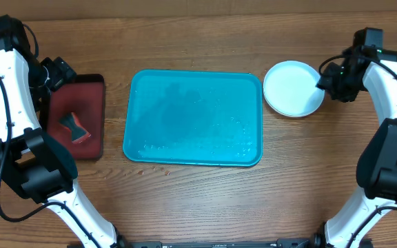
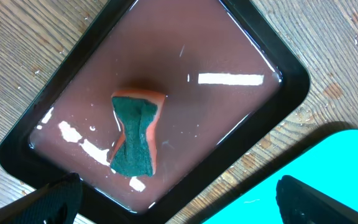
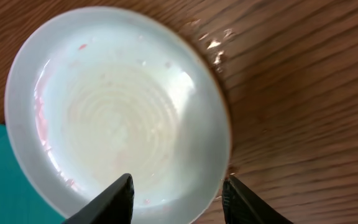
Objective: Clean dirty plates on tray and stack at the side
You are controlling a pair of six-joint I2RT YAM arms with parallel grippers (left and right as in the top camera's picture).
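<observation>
Small tray (image 1: 88, 96): dark red, black-rimmed, glossy wet, at the left of the counter (image 1: 198, 200).
Sponge (image 1: 76, 128): green and orange, lying in that tray.
Counter: brown wood, streaky grain.

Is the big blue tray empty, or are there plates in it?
Empty. The tray holds only wet droplets; the one white plate visible rests on the table beside it.

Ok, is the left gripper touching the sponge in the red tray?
Apart. The left wrist view shows the left gripper open, both fingertips low at the frame's corners, well clear of the sponge lying in the dark red tray.
</observation>
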